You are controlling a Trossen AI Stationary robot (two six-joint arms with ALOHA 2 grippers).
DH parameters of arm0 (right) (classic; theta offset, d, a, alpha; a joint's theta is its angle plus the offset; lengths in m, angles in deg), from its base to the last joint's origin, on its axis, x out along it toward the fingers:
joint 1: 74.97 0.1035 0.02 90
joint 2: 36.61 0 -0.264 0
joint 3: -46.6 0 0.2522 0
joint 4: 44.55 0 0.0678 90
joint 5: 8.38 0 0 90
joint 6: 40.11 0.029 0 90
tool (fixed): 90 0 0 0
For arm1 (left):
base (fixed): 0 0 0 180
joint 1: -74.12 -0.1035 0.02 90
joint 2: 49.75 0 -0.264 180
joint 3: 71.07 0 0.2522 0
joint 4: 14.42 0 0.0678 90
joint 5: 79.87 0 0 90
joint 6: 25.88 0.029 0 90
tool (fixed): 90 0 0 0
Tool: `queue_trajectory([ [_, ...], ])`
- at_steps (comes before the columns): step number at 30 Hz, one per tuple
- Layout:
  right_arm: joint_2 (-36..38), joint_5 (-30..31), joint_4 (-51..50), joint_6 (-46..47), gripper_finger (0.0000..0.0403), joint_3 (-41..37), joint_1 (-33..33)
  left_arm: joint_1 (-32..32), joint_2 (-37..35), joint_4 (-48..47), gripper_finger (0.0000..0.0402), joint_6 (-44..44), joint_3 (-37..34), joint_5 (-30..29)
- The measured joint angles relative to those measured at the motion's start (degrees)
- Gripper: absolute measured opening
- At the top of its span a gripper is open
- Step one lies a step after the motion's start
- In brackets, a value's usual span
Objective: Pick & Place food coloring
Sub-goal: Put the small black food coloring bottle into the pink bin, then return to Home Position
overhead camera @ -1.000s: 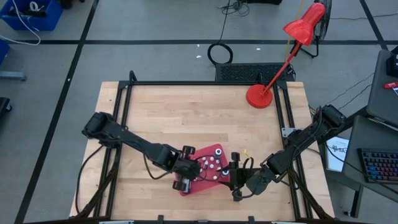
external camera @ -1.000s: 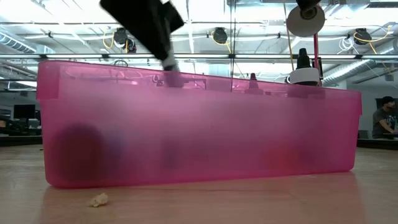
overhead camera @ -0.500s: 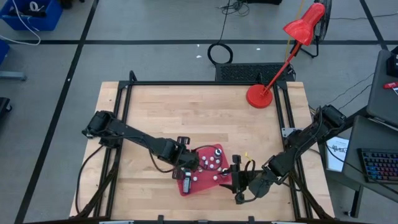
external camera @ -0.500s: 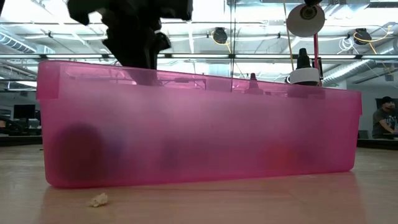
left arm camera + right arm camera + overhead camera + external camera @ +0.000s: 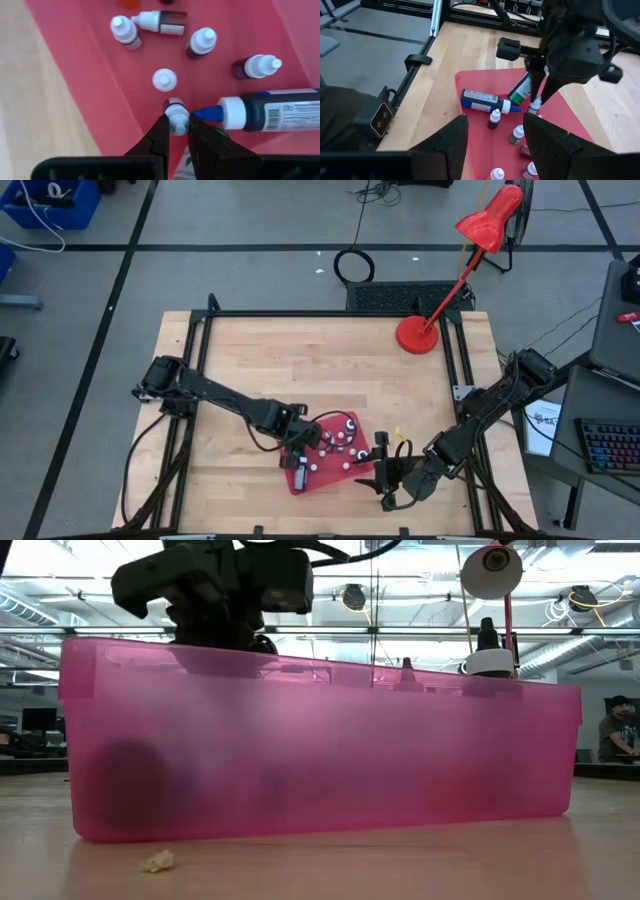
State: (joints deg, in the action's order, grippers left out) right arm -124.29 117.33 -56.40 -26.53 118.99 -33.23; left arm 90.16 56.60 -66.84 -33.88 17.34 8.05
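Note:
A pink see-through bin (image 5: 320,750) stands near the table's front edge (image 5: 335,477). Several tiny food coloring bottles lie or stand on its floor (image 5: 164,80) (image 5: 202,41) (image 5: 257,66). My left gripper (image 5: 176,131) reaches down into the bin (image 5: 300,458), shut on one small white-capped bottle (image 5: 175,112). Beside that bottle lie a larger blue-tipped bottle (image 5: 275,112) and a green-labelled one (image 5: 520,90). My right gripper (image 5: 495,150) stands open at the bin's near right corner (image 5: 385,477). I cannot tell whether it touches the bin. My left gripper pinches the small bottle's white cap (image 5: 177,120) between its two fingertips. The fingers come steeply from above. The bottle hangs cap up, its dark body (image 5: 535,106) just over the bin's floor. I cannot tell whether it stands on the floor.
A red desk lamp's base (image 5: 418,333) sits at the table's far right. A small crumb (image 5: 157,861) lies on the wood in front of the bin. Bare wood spreads across the table's far half (image 5: 320,365). A person (image 5: 615,730) sits in the room beyond.
My left gripper has come down over the bin and a little toward the table's far edge, rolling slightly. It has stayed shut on the small bottle, which now hangs low inside the bin. My right gripper has kept its place.

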Motion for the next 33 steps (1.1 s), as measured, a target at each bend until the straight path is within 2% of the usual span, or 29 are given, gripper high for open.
queue_trajectory([
  [11,0.0,0.0,0.0,-0.8,0.0178,0.0,0.0,-0.3,0.0,6.2,0.0050,-0.4,-4.4,0.8],
  [19,0.0,0.0,0.0,-0.8,0.0176,0.0,0.0,-1.5,0.2,7.9,0.0053,-3.1,-4.8,0.7],
  [27,0.0,0.0,0.0,-0.8,0.0180,0.0,0.0,-1.6,0.3,9.0,0.0179,-4.5,-4.8,0.8],
  [33,0.2,0.2,0.0,-2.5,0.0176,0.0,0.0,-2.0,0.1,5.2,0.0228,-6.4,-1.3,1.9],
])
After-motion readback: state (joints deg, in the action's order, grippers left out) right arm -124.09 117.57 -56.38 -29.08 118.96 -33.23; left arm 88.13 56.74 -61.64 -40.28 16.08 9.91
